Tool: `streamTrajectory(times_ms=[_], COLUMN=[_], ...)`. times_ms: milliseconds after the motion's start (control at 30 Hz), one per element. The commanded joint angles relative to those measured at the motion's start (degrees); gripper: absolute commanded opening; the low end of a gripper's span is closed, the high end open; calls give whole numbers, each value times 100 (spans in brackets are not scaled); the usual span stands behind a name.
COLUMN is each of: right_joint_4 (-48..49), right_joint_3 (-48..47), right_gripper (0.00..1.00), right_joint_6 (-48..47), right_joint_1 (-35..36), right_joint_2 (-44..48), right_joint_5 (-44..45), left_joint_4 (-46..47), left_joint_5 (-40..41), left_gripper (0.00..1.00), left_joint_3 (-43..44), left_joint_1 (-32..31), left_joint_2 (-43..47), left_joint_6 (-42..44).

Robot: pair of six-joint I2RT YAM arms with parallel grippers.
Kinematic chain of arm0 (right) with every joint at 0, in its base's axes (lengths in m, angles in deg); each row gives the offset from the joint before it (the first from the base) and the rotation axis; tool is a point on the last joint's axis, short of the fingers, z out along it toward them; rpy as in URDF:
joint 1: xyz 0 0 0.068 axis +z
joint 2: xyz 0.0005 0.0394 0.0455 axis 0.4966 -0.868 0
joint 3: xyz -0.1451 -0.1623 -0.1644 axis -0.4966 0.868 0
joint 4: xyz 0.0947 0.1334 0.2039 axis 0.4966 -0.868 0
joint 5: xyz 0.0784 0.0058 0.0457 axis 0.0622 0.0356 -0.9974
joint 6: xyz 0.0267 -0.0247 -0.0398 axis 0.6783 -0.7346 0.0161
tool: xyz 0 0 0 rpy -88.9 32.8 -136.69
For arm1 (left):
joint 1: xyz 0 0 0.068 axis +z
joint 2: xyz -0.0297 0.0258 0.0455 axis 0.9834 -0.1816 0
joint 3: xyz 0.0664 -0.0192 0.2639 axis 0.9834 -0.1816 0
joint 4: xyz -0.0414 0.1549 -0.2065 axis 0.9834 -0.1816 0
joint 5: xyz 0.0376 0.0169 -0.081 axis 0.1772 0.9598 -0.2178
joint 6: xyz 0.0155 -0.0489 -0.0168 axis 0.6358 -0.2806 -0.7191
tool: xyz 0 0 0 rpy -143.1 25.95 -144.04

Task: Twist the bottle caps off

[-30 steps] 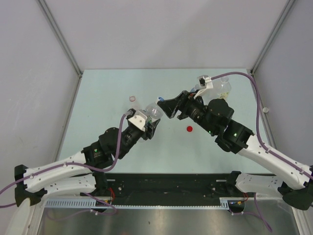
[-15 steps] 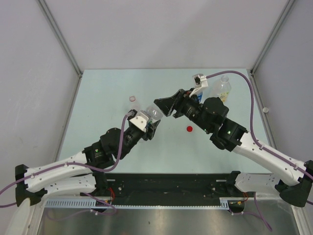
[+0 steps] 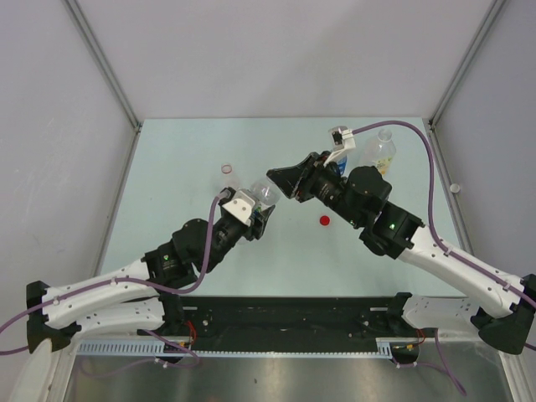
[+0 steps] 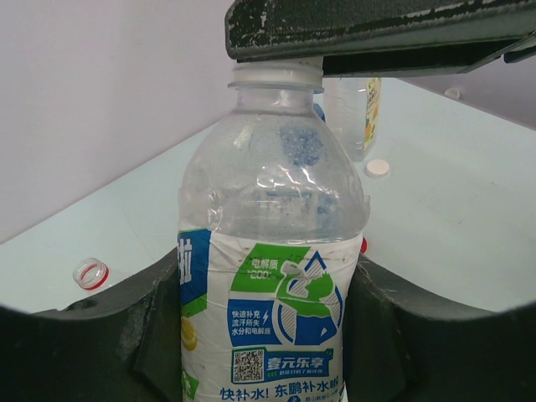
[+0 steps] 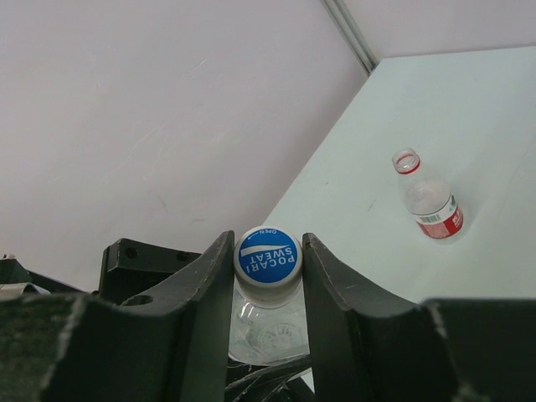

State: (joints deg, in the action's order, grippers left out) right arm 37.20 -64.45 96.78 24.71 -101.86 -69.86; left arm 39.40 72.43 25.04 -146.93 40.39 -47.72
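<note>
The left gripper (image 4: 270,331) is closed on the lower part of a clear plastic bottle with a white, blue and green label (image 4: 272,193), one dark finger on each side of the label, and it holds this bottle upright above the pale green desk (image 3: 180,151), near the middle of it. The right gripper (image 3: 283,180) reaches to the top of the same bottle from the right side. In the right wrist view its two fingers press against both sides of the blue round plastic screw cap (image 5: 268,254), so it is closed on this cap, and the cap sits on the neck of the bottle. In the left wrist view one right finger lies across the bottle top and hides the cap. A small clear plastic bottle with a red label (image 5: 429,199) stands alone on the desk to the left of the two grippers; its mouth is open and only a red ring is around the neck. A small red round cap (image 3: 325,220) lies flat on the desk under the right arm, apart from all bottles. A larger clear bottle with a yellowish label (image 3: 381,151) stands near the far right corner of the desk, and a white round cap (image 4: 377,167) lies just beside it.
</note>
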Motion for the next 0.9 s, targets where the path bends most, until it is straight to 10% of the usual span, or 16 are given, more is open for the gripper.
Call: streamTrajectory(times_ms=[0,100,467,867], right_joint_4=[98,20,-304,-386], right_joint_3=[-43,-43,-43,-43], right_gripper=[26,0,0,0], right_joint_6=[-59,-155,-1385,-2239], right_joint_1=[-8,-25,-157,-314], right_joint_2=[-39,-39,312,1112], right_joint_5=[-74,-153,-1574,-4475], left_joint_4=[237,176,-238,412], left_joint_5=[87,26,-1738,-7327], left_gripper=[0,0,0,0], left_joint_3=[51,104,323,737], left_joint_1=[-46,-46,-19,1597], left_joint_2=[13,30,188,-100], left_joint_6=[107,64,-376,-2300])
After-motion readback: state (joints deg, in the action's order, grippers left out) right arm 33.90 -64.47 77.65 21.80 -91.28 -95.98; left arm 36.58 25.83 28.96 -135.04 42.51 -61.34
